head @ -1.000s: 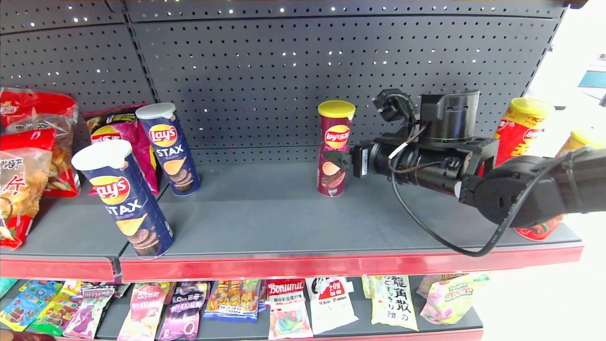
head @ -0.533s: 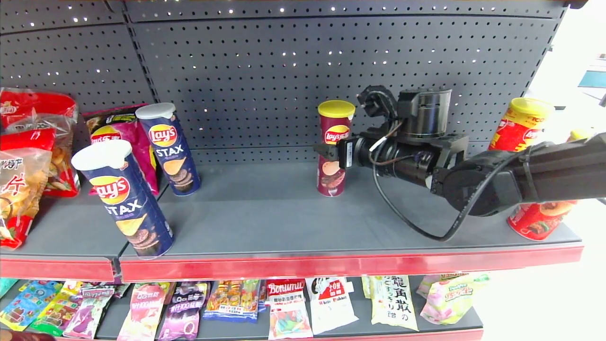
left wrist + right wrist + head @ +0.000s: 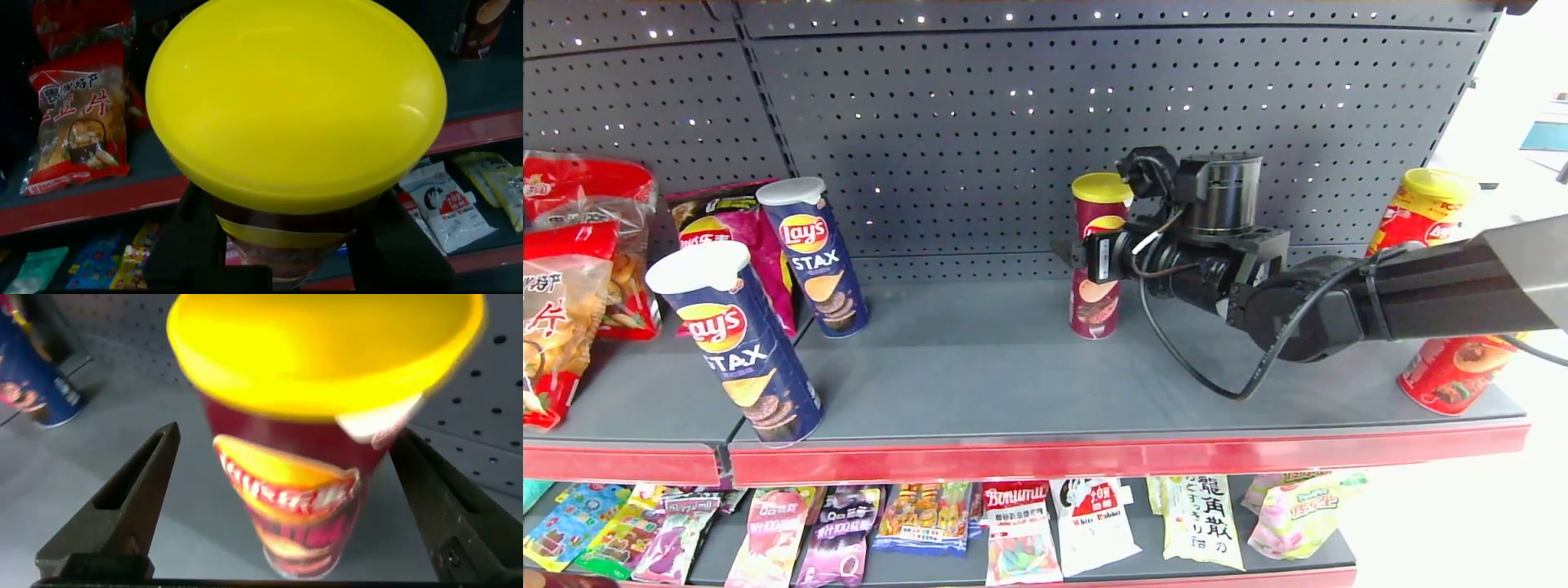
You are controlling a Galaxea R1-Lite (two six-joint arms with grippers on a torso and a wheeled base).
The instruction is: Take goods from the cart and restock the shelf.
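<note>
Right gripper (image 3: 1086,255) closer, astride maroon can (image 3: 1094,314)

Shelf (image 3: 980,376): grey deck, glossy red front lip, and a dark grey back panel (image 3: 947,122) patterned with a regular grid of small holes. At centre stands the maroon can (image 3: 1094,314), with a yellow lid and a red-and-yellow emblem. At its 9 o'clock are a near navy can (image 3: 737,343) and a far navy can (image 3: 815,257), both white-lidded; at 3 o'clock is a red can (image 3: 1417,216) with a yellow lid, and at 6 o'clock are multicoloured packets (image 3: 1013,531). The second can (image 3: 296,98), at the left wrist, shows a plain bright yellow lid over a dark body with a yellow band.
</note>
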